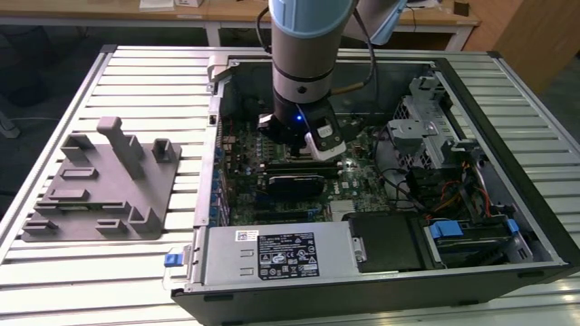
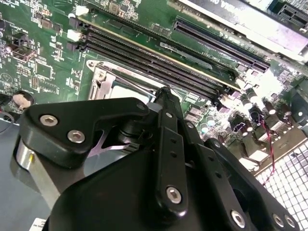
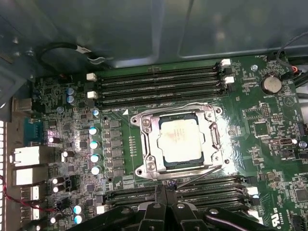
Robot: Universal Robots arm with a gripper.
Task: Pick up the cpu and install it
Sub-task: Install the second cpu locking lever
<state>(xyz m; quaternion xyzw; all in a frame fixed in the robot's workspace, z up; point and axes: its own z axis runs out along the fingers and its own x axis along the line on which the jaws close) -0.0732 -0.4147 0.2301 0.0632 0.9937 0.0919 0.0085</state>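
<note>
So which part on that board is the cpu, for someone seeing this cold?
Start at the open computer case, then its green motherboard. Between the two banks of long black memory slots sits a metal socket frame; the cpu is the flat silvery square inside it.

A slatted metal table (image 1: 136, 75) carries a grey fixture tray (image 1: 100, 190) and an open computer case (image 1: 507, 170).
</note>
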